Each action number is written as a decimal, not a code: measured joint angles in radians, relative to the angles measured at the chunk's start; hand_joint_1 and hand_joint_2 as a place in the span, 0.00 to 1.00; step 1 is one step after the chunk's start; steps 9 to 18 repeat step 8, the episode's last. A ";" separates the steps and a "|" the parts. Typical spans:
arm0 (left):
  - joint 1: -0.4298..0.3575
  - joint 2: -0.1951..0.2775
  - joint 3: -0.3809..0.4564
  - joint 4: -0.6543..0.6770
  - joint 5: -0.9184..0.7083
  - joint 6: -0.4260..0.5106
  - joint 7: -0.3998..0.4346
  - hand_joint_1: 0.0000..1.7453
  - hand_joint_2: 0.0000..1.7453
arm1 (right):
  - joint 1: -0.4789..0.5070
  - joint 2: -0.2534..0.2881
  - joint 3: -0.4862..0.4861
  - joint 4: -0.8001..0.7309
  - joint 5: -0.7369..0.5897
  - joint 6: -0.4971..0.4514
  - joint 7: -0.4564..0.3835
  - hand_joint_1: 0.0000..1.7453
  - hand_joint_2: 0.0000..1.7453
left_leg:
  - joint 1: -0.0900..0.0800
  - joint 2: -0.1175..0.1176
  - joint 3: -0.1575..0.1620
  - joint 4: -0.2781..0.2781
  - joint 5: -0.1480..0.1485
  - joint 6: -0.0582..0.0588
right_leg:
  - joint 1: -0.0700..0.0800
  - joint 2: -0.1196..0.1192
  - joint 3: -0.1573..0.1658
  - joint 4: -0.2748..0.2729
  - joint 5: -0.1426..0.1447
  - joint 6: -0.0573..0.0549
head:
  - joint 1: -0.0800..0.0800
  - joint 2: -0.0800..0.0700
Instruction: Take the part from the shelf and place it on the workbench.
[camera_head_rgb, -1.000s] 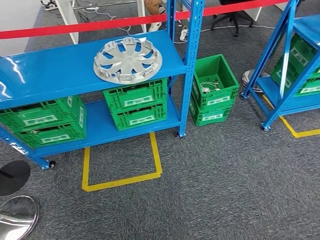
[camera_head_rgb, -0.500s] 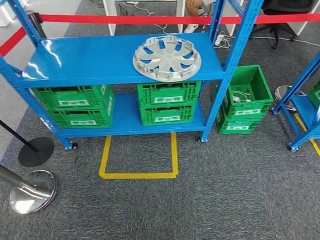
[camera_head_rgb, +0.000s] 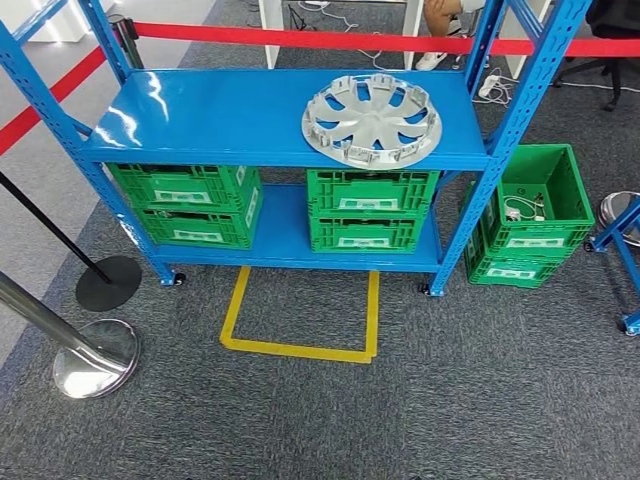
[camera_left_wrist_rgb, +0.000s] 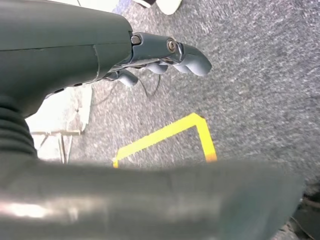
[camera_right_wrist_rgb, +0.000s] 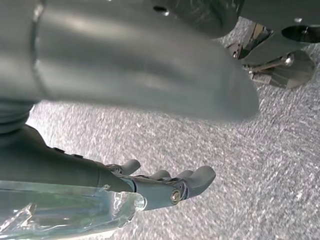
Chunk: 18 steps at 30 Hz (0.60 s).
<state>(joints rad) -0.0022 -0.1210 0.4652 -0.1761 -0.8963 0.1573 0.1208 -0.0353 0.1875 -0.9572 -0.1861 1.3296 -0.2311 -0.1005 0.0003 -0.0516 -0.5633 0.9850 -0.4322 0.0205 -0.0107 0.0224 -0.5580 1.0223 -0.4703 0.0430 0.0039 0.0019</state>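
Note:
The part, a silver wheel cover (camera_head_rgb: 371, 119), lies flat on the top board of the blue shelf (camera_head_rgb: 226, 120), toward its right end. My left hand (camera_left_wrist_rgb: 166, 52) hangs over the grey carpet with fingers stretched out and holds nothing. My right hand (camera_right_wrist_rgb: 166, 182) also hangs above the carpet, fingers extended and apart, with nothing in it. Both hands are far from the shelf.
Green crates (camera_head_rgb: 185, 200) (camera_head_rgb: 370, 208) sit on the lower board, and another crate stack (camera_head_rgb: 532, 215) stands to the shelf's right. A yellow floor marking (camera_head_rgb: 302, 320) lies before the shelf. Barrier post bases (camera_head_rgb: 96, 358) (camera_head_rgb: 108, 282) stand left; a red belt (camera_head_rgb: 302, 40) runs behind.
The whole view has swung: the shelf and wheel cover now sit further right and more centred, and the second rack at the right has slid almost out of view. The camera moved, not the things.

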 joint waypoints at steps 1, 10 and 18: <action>0.001 0.000 0.000 -0.001 0.011 0.000 -0.003 0.00 1.00 | 0.001 0.000 0.005 -0.002 -0.018 0.000 0.000 0.00 1.00 | 0.000 0.000 0.001 -0.003 0.001 0.000 | 0.001 0.000 0.000 0.000 0.000 -0.002 | 0.000 0.000; 0.015 0.007 -0.016 -0.017 0.118 -0.012 -0.016 0.00 0.00 | 0.018 -0.014 0.082 -0.020 -0.179 0.023 0.011 0.00 0.00 | 0.008 0.000 0.004 -0.014 0.004 -0.043 | 0.009 -0.001 -0.003 0.002 -0.002 -0.017 | 0.000 0.000; 0.015 0.007 -0.016 -0.017 0.118 -0.012 -0.016 0.00 0.00 | 0.018 -0.014 0.082 -0.020 -0.179 0.023 0.011 0.00 0.00 | 0.008 0.000 0.004 -0.014 0.004 -0.043 | 0.009 -0.001 -0.003 0.002 -0.002 -0.017 | 0.000 0.000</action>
